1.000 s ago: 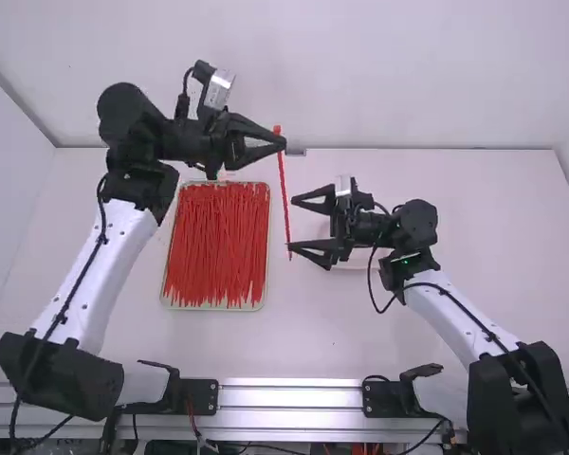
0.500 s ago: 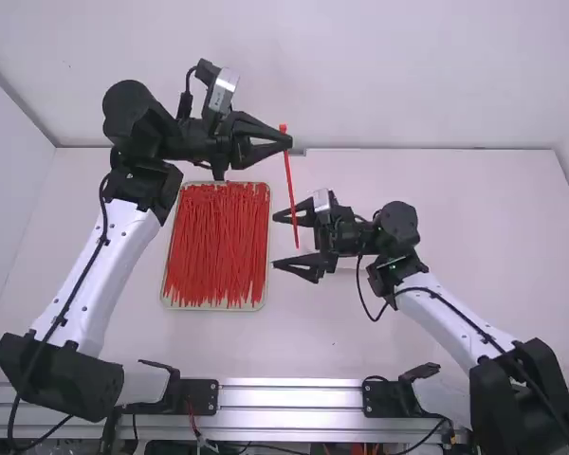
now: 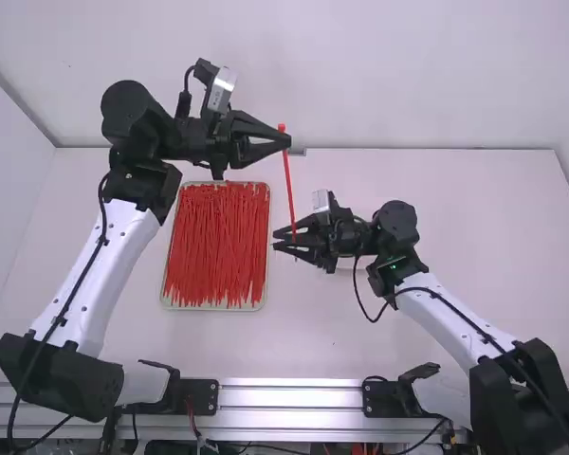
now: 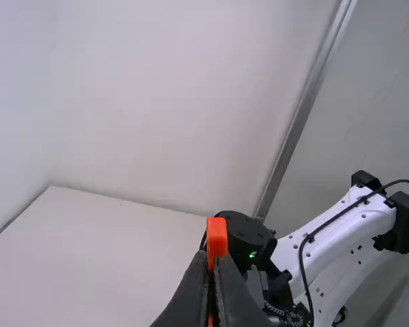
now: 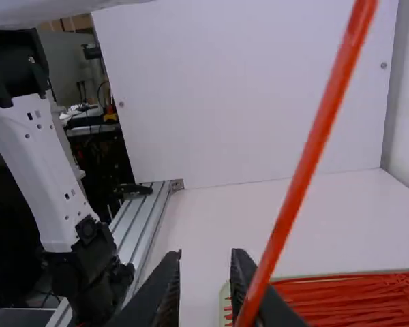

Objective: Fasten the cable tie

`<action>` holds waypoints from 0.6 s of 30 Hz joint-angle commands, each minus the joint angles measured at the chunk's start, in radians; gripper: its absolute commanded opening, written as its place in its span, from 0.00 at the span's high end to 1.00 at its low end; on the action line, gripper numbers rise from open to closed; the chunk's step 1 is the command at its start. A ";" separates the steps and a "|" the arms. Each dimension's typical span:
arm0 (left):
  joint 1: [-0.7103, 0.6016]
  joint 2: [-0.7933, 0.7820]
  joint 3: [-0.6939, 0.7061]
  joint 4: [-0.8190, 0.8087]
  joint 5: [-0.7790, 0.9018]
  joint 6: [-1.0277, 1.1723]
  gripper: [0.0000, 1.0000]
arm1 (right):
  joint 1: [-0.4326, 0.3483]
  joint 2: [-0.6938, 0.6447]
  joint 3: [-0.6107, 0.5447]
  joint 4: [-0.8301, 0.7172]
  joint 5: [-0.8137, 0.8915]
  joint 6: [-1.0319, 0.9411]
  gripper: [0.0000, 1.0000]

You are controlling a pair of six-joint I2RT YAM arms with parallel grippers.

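Note:
A red cable tie [image 3: 288,190] hangs nearly straight down above the table. My left gripper [image 3: 283,142] is shut on its head end, and the orange head [image 4: 217,235] sticks out just past the fingertips of the left gripper [image 4: 210,272]. My right gripper [image 3: 277,240] sits at the tie's lower end with its fingers drawn close together. In the right wrist view a narrow gap remains in the right gripper [image 5: 204,286]. The tie [image 5: 313,143] runs slantwise past one finger [image 5: 249,289] rather than through that gap.
A tray [image 3: 213,307] packed with a great many red cable ties [image 3: 218,242] lies on the white table, left of the hanging tie and under the left arm. The heap of ties [image 5: 341,300] lies far below and to the left of the right gripper. Bare table stretches to the right.
My right gripper moved left to the tie's lower end and its wide-spread fingers narrowed to a small gap. The left gripper shifted slightly right, still holding the tie.

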 commanded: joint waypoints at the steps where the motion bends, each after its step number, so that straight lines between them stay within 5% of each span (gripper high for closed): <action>1: 0.005 -0.002 0.014 -0.003 0.012 0.022 0.98 | -0.014 0.002 0.031 -0.007 -0.008 -0.001 0.77; 18: 0.010 -0.002 0.014 0.004 0.049 0.022 0.98 | -0.034 0.002 0.031 -0.032 -0.013 -0.002 0.75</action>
